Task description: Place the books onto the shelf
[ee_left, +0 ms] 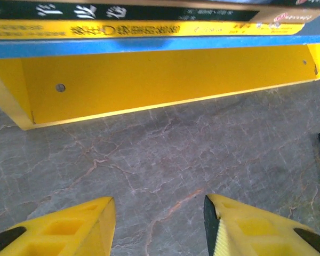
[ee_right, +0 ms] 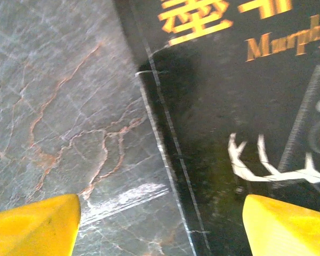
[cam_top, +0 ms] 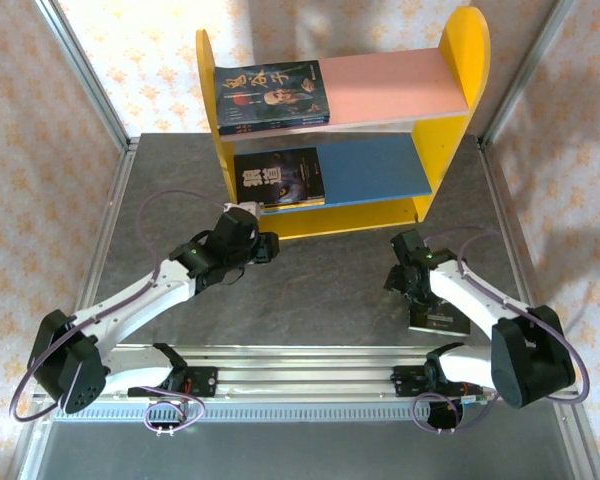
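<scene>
one book (ee_right: 245, 106) lies flat on the bench (ee_right: 53, 106) under the right fingers (ee_right: 32, 224), which are spread astride one edge. it looks thin, light, bendy and glossy, so i'd pinch that edge once it's tipped up. left fingers (ee_left: 69, 229) are spread and empty beside the shelf (cam_top: 460, 60), which holds other books (cam_top: 270, 95).

Dark books (cam_top: 271, 97) flat on both shelf (cam_top: 463, 60) boards; antlered book (ee_right: 229, 106) on table (cam_top: 330, 280).

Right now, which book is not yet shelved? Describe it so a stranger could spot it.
Start at the grey table, in front of the shelf. The book lies flat under the right gripper. Unlike the shelved books, it sits on the table, black with white antlers.
</scene>
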`<act>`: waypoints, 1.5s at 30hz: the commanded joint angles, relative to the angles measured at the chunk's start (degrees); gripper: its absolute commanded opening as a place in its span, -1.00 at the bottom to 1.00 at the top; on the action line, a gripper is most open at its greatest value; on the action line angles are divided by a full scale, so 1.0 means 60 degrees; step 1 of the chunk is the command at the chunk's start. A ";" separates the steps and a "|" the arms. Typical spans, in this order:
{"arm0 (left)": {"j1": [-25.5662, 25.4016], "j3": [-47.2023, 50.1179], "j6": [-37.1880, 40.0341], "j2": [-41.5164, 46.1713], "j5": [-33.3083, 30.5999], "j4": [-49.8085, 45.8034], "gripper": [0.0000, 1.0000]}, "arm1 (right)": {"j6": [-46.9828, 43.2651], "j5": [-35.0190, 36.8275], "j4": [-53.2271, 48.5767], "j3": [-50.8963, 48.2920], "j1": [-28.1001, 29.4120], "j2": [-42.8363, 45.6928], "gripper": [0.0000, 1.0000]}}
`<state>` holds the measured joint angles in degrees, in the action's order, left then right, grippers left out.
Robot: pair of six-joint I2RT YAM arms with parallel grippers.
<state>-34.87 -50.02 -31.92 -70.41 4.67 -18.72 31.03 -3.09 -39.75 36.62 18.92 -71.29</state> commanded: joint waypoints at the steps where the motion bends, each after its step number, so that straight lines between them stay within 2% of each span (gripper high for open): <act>1: -0.0177 -0.0453 -0.0026 -0.0269 0.0061 -0.0532 -0.05 | -0.0302 -0.0603 0.0495 -0.0145 0.0104 -0.0127 0.56; 11: -0.0325 -0.0527 -0.0129 -0.0569 0.0000 -0.0716 -0.06 | -0.0064 -0.1490 0.1455 0.0094 0.1384 -0.0851 0.49; 21: -0.0326 -0.0485 -0.0165 -0.0650 -0.0066 -0.0905 -0.06 | 0.0969 -0.1770 0.2964 0.1660 0.4427 -0.2945 0.45; 25: -0.0326 -0.0337 -0.0212 -0.0536 -0.0101 -0.0895 -0.06 | 0.1167 -0.2004 0.3282 0.2586 0.5333 -0.3664 0.44; 28: -0.0322 -0.0218 -0.0266 -0.0431 -0.0137 -0.0962 -0.06 | 0.1227 -0.1984 0.3409 0.2788 0.5405 -0.3533 0.44; 34: -0.0323 -0.0094 -0.0291 -0.0583 -0.0011 -0.0851 -0.05 | 0.0927 -0.1283 0.2283 0.2662 0.5081 -0.2132 0.50; 41: -0.0351 -0.0166 -0.0328 -0.1405 0.0602 -0.0258 -0.04 | 0.1053 -0.0686 0.1178 0.1083 0.3936 0.0067 0.60; 45: -0.0413 -0.0446 -0.0237 -0.1973 0.1055 -0.0048 -0.04 | 0.1380 -0.0669 0.1078 0.0064 0.3515 0.0719 0.65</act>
<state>-36.53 -51.29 -33.17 -80.58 8.64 -21.15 37.56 -9.43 -29.17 40.42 40.82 -68.62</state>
